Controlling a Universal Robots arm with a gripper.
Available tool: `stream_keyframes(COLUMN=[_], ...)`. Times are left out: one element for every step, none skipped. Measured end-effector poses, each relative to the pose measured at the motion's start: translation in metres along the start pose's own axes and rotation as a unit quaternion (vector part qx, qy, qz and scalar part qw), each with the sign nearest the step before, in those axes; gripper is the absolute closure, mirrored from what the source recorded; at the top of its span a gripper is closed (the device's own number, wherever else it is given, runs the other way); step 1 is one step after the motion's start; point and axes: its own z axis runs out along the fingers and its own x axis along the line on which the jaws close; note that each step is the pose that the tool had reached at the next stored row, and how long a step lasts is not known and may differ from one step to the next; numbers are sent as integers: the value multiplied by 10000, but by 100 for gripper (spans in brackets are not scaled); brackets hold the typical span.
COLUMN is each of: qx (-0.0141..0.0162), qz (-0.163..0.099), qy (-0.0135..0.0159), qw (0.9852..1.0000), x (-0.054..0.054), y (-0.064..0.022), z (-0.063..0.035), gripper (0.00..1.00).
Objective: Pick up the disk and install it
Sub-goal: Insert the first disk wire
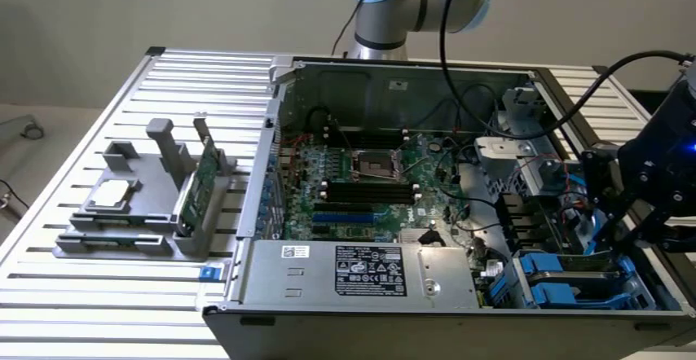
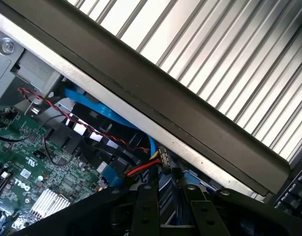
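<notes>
Grip of end effector part open, empty. Poised low beside blue drive bay inside computer case; could snag red-black cable or knock its rim if tilted.

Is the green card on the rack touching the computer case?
Apart. Exterior view shows bare table slats between the green card and the computer case.

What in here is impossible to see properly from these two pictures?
Disk: in the exterior view the robot's black claw covers the corner of the case beside the blue brackets.
Same corner, wrist view: the case's dark rim hides most of it.
Power box label, exterior view: print too small.
</notes>
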Motion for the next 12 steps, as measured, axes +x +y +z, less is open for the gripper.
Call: stream_keyframes(qx=[1,3,5,8,12,16,18,20,21,22,25,27], qz=[0,0,0,0,0,0,2,3,4,4,5,4], qy=[0,1,2,4,7,10,12,13,14,15,16,18], qw=[10000,10000,10000,10000,10000,10000,10000,10000,10000,10000,10000,10000], x=[3,5,7,9,10,11,12,12,12,12,12,12], y=[-4,-8,-11,-14,-15,-16,-17,-17,-18,-18,-18,-18], z=[-1,-1,-2,-2,-2,-1,-1,-1,-1,-2,-2,-2], gripper=[75,75,75,75,75,75,75,75,75,75,83,83])
